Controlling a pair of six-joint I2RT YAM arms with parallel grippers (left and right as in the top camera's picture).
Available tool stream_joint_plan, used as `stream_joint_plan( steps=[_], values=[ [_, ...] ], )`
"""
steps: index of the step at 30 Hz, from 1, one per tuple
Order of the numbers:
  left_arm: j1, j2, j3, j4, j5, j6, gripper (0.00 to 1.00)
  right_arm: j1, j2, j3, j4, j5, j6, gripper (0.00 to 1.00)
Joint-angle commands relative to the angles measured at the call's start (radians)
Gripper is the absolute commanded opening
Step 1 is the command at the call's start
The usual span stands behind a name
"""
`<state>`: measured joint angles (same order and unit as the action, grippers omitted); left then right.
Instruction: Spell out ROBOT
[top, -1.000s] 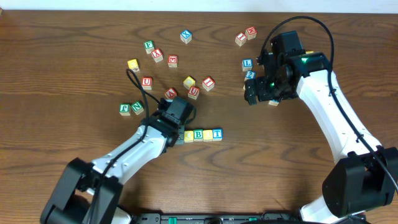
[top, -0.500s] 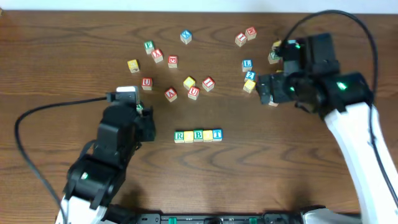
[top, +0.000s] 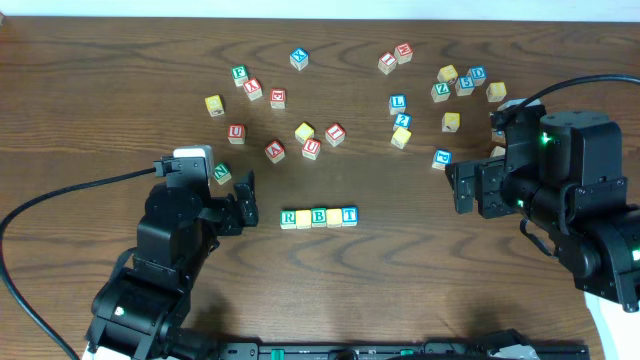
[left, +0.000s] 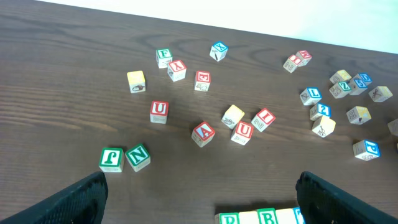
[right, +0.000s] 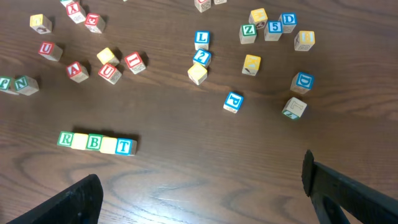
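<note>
A row of letter blocks (top: 318, 216) lies at the table's middle. From left it reads green R (top: 288, 217), a pale block with no readable letter, green B (top: 318, 216), another pale block, blue T (top: 349, 214). The row shows at the bottom edge of the left wrist view (left: 264, 217) and at the left of the right wrist view (right: 96, 142). My left gripper (top: 240, 203) (left: 200, 193) hangs open just left of the row, holding nothing. Well to the right, my right gripper (top: 460, 188) (right: 199, 186) is open and empty.
Loose blocks are scattered across the far half: two green ones (top: 221, 173) by the left arm, red U blocks (top: 236, 132) (top: 311, 149), a blue block (top: 441, 158) near the right gripper, and a cluster (top: 462, 82) at the far right. A black cable (top: 70, 195) trails left.
My left gripper has opened and drawn back left from the end of the row. The right arm has swung away to the right, its gripper still open.
</note>
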<state>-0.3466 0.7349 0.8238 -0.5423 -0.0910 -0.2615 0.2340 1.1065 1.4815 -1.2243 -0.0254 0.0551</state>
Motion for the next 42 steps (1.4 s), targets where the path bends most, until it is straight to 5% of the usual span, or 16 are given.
stream_joint_plan(
  steps=[1,10,15,20,22,27,35,42],
  values=[
    [0.006,0.002,0.018,0.0,0.002,0.006,0.95,0.003,0.001,0.011,-0.003,0.013,-0.012,0.99],
    [0.005,-0.015,0.005,-0.01,0.002,0.006,0.95,0.003,0.002,0.011,-0.003,0.013,-0.012,0.99],
    [0.011,-0.312,-0.158,-0.105,0.006,-0.087,0.95,0.003,0.002,0.011,-0.003,0.013,-0.012,0.99],
    [0.169,-0.718,-0.487,0.237,0.075,-0.185,0.95,0.003,0.002,0.011,-0.003,0.012,-0.012,0.99],
    [0.252,-0.716,-0.63,0.519,0.156,-0.182,0.95,0.003,0.002,0.011,-0.004,0.013,-0.011,0.99],
    [0.255,-0.734,-0.769,0.727,0.148,-0.019,0.95,0.003,0.002,0.011,-0.003,0.013,-0.012,0.99],
    [0.304,-0.732,-0.819,0.472,0.144,0.13,0.95,0.003,0.002,0.011,-0.004,0.013,-0.012,0.99],
    [0.304,-0.729,-0.819,0.474,0.144,0.13,0.95,0.003,0.002,0.011,-0.004,0.013,-0.012,0.99]
  ],
)
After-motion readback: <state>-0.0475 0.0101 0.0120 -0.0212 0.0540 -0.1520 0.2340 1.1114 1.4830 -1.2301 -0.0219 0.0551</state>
